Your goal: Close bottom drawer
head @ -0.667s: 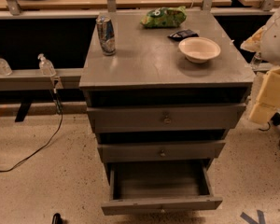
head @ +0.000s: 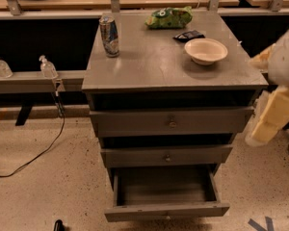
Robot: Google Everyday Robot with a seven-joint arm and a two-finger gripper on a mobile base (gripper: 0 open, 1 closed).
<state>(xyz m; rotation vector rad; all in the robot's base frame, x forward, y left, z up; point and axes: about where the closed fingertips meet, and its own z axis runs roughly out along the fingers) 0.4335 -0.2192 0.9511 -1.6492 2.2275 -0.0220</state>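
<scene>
The bottom drawer (head: 166, 210) of the grey cabinet is pulled far out, and its inside shows bare. Its plain grey front is near the lower frame edge, with a small round knob at its centre. Above it are the mid-width drawer (head: 166, 155) and the widest top drawer (head: 171, 121), both slightly out. My gripper (head: 274, 112) is the cream-coloured shape at the right edge, beside the cabinet's right side at the height of the top drawer, well above and right of the bottom drawer.
On the cabinet top (head: 149, 61) stand a drink can (head: 109, 35), a green snack bag (head: 168, 18), a dark small packet (head: 189, 35) and a white bowl (head: 205, 50). Two clear bottles (head: 47, 67) sit on a ledge at left. A cable (head: 38, 153) runs over the speckled floor.
The view has not shifted; the cabinet sits the same in frame. The bottom drawer is out as before and my gripper stays at the right edge.
</scene>
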